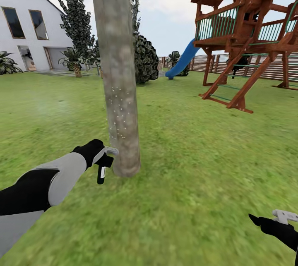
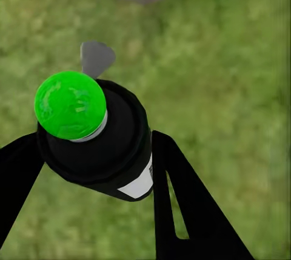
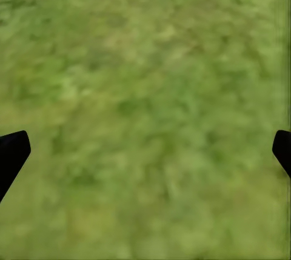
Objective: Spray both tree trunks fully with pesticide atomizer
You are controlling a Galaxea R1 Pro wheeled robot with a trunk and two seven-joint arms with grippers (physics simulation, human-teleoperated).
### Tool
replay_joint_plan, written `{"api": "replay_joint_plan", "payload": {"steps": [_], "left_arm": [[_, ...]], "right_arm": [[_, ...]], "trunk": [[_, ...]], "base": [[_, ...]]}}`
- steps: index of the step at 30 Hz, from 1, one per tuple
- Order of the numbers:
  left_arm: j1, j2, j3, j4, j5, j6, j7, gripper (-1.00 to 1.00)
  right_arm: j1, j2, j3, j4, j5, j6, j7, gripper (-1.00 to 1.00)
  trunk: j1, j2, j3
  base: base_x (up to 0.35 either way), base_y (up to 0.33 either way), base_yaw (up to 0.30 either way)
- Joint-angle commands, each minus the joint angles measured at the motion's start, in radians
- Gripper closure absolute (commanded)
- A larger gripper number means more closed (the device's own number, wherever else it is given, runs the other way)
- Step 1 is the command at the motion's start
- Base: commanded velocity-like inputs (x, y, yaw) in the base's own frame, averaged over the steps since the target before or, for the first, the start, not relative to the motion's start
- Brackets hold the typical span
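Beside the base of the tree trunk (image 1: 117, 71), your left claw (image 1: 103, 162) grips the pesticide atomizer (image 2: 97, 136), its 2 fingers (image 2: 188, 205) pressed against the dark bottle's sides, well above the grass (image 1: 186, 166). White specks dot the trunk's lower bark. Well away from the trunk, your right claw (image 1: 275, 220) hangs over the lawn, spread wide and holding nothing.
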Motion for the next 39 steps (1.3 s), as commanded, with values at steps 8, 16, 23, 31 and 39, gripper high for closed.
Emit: {"api": "replay_joint_plan", "payload": {"steps": [8, 16, 23, 31, 39], "left_arm": [[0.0, -0.002, -0.001, 0.0, 0.0, 0.0, 0.0, 1.0], [0.0, -0.003, -0.001, 0.0, 0.001, 0.0, 0.001, 1.0], [0.0, -0.003, 0.006, 0.0, 0.001, 0.0, 0.001, 1.0], [0.0, -0.003, 0.012, -0.035, 0.003, 0.0, 0.001, 1.0], [0.0, -0.003, 0.139, -0.095, 0.069, 0.001, 0.118, 1.0]], "right_arm": [[0.0, 0.001, -0.002, -0.002, 0.0, 0.002, 0.0, -1.0], [0.0, 0.001, -0.001, -0.001, 0.0, 0.001, 0.002, -1.0], [0.0, 0.0, -0.002, -0.002, -0.002, 0.001, 0.002, -1.0], [0.0, 0.0, -0.002, -0.002, -0.001, 0.001, 0.002, -1.0], [0.0, 0.0, -0.002, -0.002, 0.0, 0.001, 0.002, -1.0]], "trunk": [[0.0, 0.0, 0.0], [0.0, 0.0, 0.0], [0.0, 0.0, 0.0], [0.0, 0.0, 0.0], [0.0, 0.0, 0.0]], "base": [[0.083, -0.322, 0.102], [0.046, -0.322, 0.026], [0.0, -0.25, 0.156], [0.0, -0.008, 0.281], [0.0, 0.0, 0.282]]}}
